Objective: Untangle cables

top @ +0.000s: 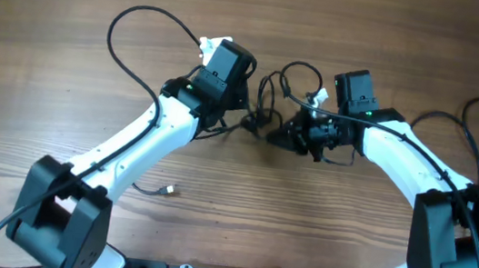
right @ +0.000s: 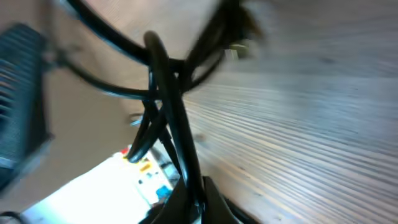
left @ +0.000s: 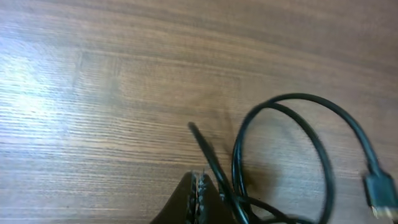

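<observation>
You have a brown worktop point(top: 46, 65) with fine, straight wood grain running across it, paler where the light glares. The cables point(top: 266, 101) at the worktop's middle are plain black. One small plug point(top: 170, 190) nearer the worktop's near edge looks silvery. The left arm point(top: 142, 140) and right arm point(top: 402, 154) are white with black joints and black bases. The left end effector point(left: 198, 196) and right end effector point(right: 193, 202) are black. A tiny green light point(top: 368, 114) shows on the right arm. The right wrist view shows a blurred white label point(right: 124, 186) with orange and blue marks.
</observation>
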Available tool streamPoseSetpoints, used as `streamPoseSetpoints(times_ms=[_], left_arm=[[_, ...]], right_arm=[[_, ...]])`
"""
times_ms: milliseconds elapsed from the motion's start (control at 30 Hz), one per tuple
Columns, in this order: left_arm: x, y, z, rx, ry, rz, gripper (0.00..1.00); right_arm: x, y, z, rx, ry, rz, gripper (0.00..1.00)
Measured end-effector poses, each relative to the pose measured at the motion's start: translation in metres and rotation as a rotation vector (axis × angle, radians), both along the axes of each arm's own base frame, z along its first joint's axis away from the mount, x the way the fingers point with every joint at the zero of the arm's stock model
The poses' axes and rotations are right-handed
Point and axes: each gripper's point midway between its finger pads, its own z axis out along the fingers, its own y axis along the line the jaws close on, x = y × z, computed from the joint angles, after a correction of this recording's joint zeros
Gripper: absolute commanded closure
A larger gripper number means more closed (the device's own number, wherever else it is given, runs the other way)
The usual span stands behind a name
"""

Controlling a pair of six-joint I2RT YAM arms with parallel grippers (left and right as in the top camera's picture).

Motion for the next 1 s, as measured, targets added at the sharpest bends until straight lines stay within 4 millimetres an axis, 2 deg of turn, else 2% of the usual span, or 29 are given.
streamPoseSetpoints(times_ms=[100,167,333,500,567,633,733,800,933,1000], left_arm=[[-0.002,-0.002,-0.017,0.008,0.043,-0.009,0.93],[-0.001,-0.004,-0.023,0.009,0.053,-0.012,0.88],[0.011,-0.012,-0.016,-0.017,-0.004,-0.03,0.85],[0.012,-0.012,-0.016,0.003,-0.012,-0.058,0.87],[0.008,-0.009,-0.019,0.014,0.006,-0.059,0.87],[0.007,-0.008,-0.02,0.02,0.012,-0.063,0.87],[0.007,-0.008,-0.02,0.021,0.012,-0.064,0.86],[0.007,-0.008,-0.02,0.02,0.012,-0.064,0.86],[0.007,-0.008,-0.02,0.021,0.012,-0.063,0.87],[0.008,-0.004,-0.02,0.041,0.004,-0.049,0.87]], right_arm=[[-0.013,-0.015,-0.018,-0.118,0.014,0.031,0.96],[-0.019,-0.022,-0.025,-0.172,0.011,0.051,0.96],[-0.026,-0.035,-0.036,-0.26,0.014,0.077,0.96],[-0.026,-0.065,-0.056,-0.475,0.1,-0.042,0.96],[-0.037,-0.077,-0.061,-0.546,0.147,-0.041,0.95],[-0.054,-0.09,-0.063,-0.617,0.21,-0.026,0.95],[-0.077,-0.119,-0.062,-0.785,0.294,0.006,0.95],[-0.08,-0.131,-0.057,-0.854,0.308,0.016,0.95],[-0.075,-0.148,-0.052,-0.964,0.292,-0.01,0.95],[-0.075,-0.154,-0.038,-1.002,0.312,0.001,0.95]])
